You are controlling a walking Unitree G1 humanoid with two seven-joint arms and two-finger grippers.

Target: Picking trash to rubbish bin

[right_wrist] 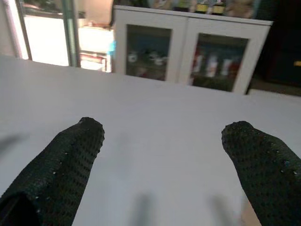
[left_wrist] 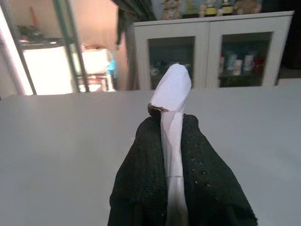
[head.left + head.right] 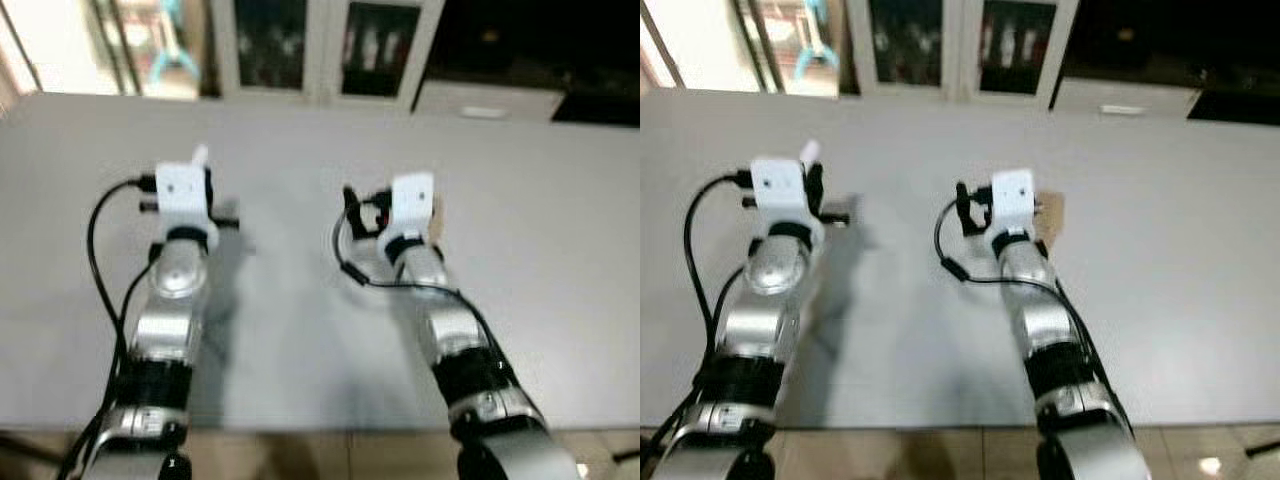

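Your left hand point(image 3: 200, 160) hovers over the grey tabletop point(image 3: 300, 300), a white scrap point(image 3: 200, 155) poking out beyond its wrist housing; your right hand point(image 3: 425, 215) sits level beside it, well apart; a glass-fronted cabinet point(image 3: 320, 50) stands beyond both hands.

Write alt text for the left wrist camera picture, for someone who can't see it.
The left gripper pinches a strip of white paper between its two black fingers, above a grey table. Behind the table stands a white cabinet with glass doors.
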